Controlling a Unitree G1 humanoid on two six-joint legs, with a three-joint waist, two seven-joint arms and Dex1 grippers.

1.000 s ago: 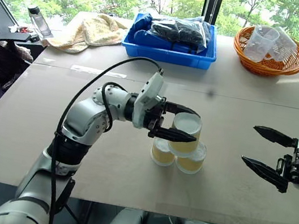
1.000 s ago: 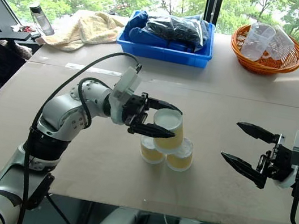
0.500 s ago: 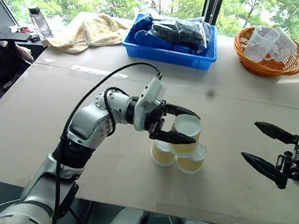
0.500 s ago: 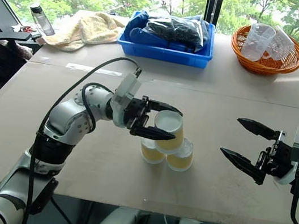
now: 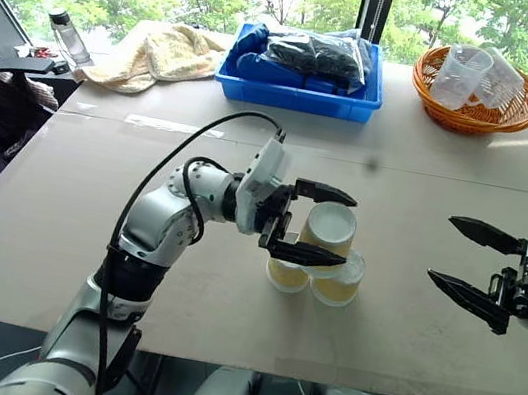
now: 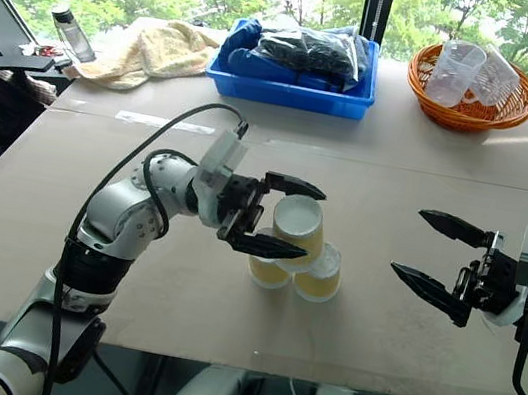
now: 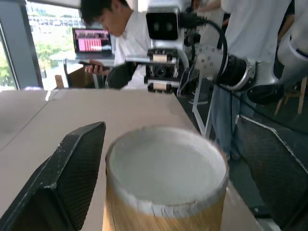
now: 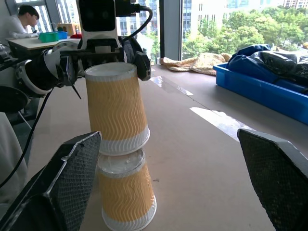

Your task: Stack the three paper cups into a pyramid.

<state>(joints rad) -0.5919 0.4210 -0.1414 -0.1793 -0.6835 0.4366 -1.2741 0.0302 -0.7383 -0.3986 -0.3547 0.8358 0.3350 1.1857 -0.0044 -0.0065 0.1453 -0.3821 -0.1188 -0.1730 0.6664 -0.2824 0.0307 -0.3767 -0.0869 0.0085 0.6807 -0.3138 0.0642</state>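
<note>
Top cup: we saw the third paper cup (image 5: 328,231) upside down on the two lower cups (image 5: 311,278), bridging them and leaning a little.
Lower cups: they stood side by side, touching, upside down on the table (image 5: 224,313), near its front middle.
Left gripper: our left gripper (image 5: 314,224) had its jaws spread wide on either side of the top cup, with both fingers clear of its wall.
Right gripper: our right gripper (image 5: 461,259) hung well off to the right of the stack, jaws wide apart and holding nothing.
Background: a blue bin (image 5: 302,92), a wicker basket (image 5: 473,109) of clear cups and a towel (image 5: 161,54) lay along the far edge.
</note>
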